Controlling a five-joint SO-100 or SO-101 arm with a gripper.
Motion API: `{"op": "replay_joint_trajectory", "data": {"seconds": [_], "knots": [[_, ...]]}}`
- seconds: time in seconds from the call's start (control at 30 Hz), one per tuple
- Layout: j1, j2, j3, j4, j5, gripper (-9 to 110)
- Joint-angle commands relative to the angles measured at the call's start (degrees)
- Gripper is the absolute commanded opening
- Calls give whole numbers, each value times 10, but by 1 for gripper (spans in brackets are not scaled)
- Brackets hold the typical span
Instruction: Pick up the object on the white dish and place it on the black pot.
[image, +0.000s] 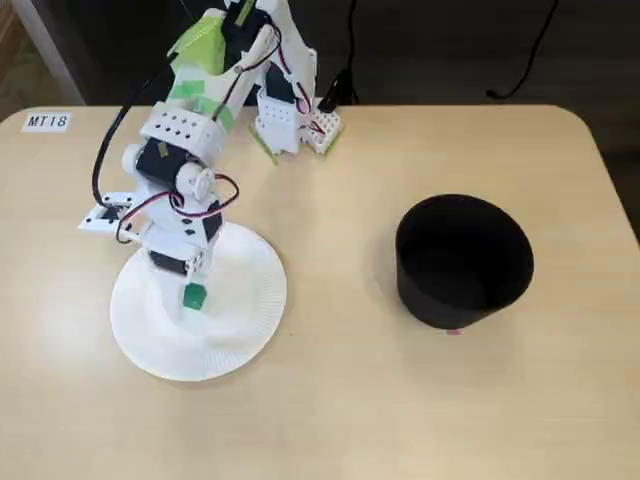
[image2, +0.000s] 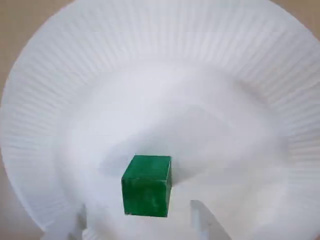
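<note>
So the table (image: 330, 420) is a light wood-look top with rounded corners on its far side. Sitting straight on it: a white paper plate (image: 245, 330) with a ribbed rim toward the left in the fixed view, and a matte black cylindrical pot (image: 462, 262) well apart from it on the right. The arm's white base (image: 292, 122) stands at the far edge, and a small white label (image: 47, 121) reading "MT18" is stuck in the far left corner.
</note>
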Motion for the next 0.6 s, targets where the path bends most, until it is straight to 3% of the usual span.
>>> {"op": "replay_joint_trajectory", "data": {"seconds": [0.0,0.57], "knots": [[10,-1,-33,0,-11,27],[9,-91,-152,83,-42,23]]}}
